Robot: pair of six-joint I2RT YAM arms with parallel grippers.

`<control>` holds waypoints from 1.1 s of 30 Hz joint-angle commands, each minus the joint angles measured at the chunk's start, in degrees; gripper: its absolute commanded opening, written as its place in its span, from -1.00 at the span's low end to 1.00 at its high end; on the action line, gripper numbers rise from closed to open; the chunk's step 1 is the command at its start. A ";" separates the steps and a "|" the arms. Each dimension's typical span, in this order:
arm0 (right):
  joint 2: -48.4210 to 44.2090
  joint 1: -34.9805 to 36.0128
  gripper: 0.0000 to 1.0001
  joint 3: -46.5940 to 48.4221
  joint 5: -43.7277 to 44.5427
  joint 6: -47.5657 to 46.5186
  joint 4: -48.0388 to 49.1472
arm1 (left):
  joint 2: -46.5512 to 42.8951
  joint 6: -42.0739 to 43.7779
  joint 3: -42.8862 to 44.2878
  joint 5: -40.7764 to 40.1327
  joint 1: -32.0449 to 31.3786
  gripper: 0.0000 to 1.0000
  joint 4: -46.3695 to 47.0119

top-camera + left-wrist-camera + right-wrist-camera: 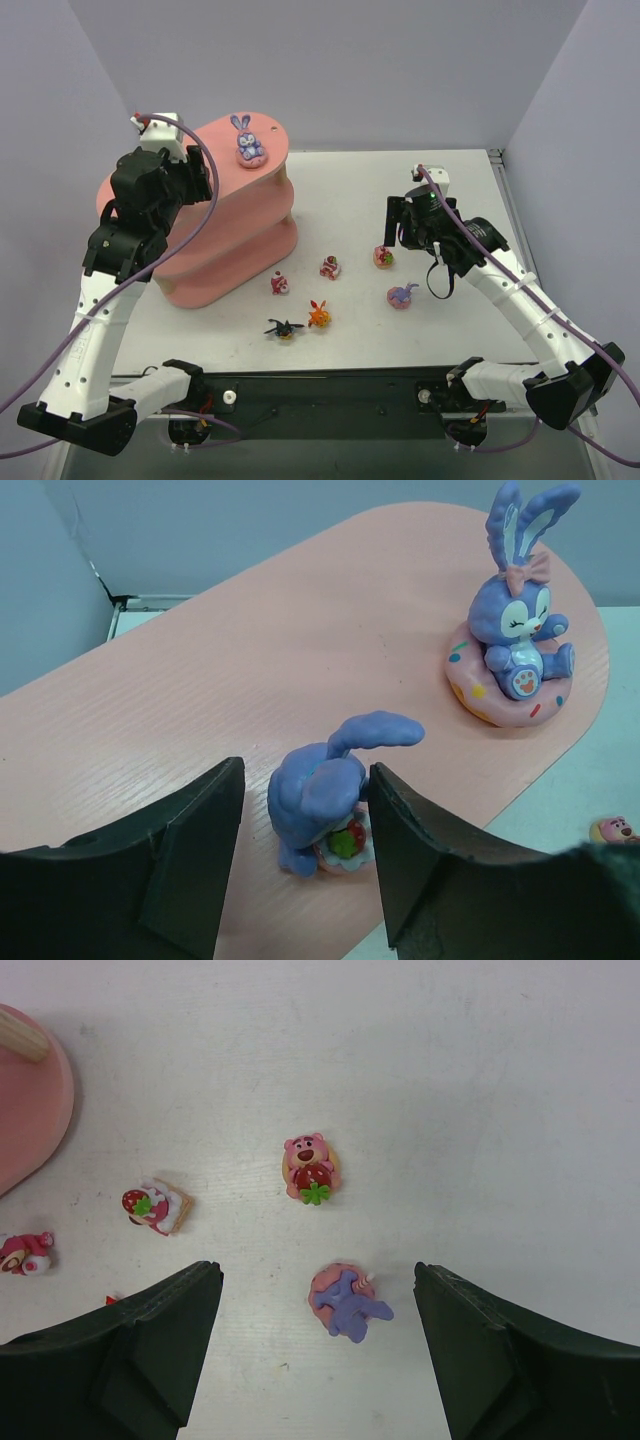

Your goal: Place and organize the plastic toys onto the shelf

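Note:
The salmon-pink shelf (225, 215) stands at the left. A blue bunny on a pink ring (249, 142) sits on its top board, and it also shows in the left wrist view (515, 645). My left gripper (305, 780) is open over the top board (250, 650). Its fingers stand either side of a second blue bunny (320, 795); the right finger touches it and the left one is apart. My right gripper (317, 1275) is open above a purple toy on a pink base (347, 1302). That toy lies on the table (402, 296).
On the table lie a pink bear (311, 1167), a strawberry cake toy (155, 1206), a small pink-red toy (280, 284), an orange toy (318, 315) and a black-yellow spiky toy (285, 328). Grey walls close in the back and sides.

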 commanded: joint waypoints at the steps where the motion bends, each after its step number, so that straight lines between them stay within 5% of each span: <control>1: -0.30 -0.41 0.61 0.50 0.97 -0.13 0.40 | -1.50 0.13 -0.40 -0.86 0.25 0.30 2.46; 19: -1.09 -1.47 0.63 -0.38 0.53 1.09 0.14 | -4.83 -1.98 3.12 0.55 0.25 0.64 -0.26; 26: -0.92 -9.90 0.66 -4.68 -7.63 6.54 -1.35 | -10.20 -2.24 6.72 -0.33 0.25 0.84 -3.86; 33: 0.05 -13.25 0.62 -7.41 -11.25 8.30 -3.90 | -10.38 -4.35 11.82 11.69 0.25 0.92 -5.36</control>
